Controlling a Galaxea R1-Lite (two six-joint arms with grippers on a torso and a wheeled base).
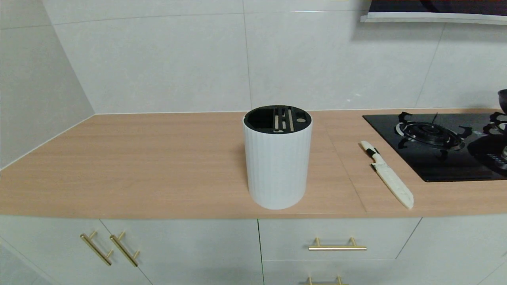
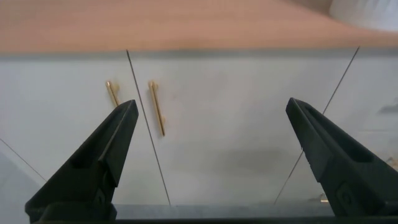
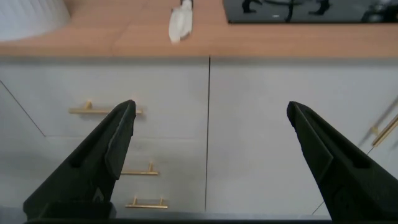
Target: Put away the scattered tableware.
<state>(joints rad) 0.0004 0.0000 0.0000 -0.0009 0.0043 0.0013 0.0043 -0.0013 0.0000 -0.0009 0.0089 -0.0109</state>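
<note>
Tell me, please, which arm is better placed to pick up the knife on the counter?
Probably the right: the white knife with a black-banded handle lies right of the white ribbed cylindrical holder, near the black hob, and shows straight ahead of the open right claw.

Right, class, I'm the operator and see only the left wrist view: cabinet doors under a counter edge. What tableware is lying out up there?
Observer: One white knife lies flat on the counter, beside the stove.
Operator: Where could it go?
Observer: A white holder stands upright to the knife's left; its black top has slots.
Operator: Is the right gripper near it?
Observer: No. The right gripper is open, low before the drawer fronts, below the counter's edge.
</note>
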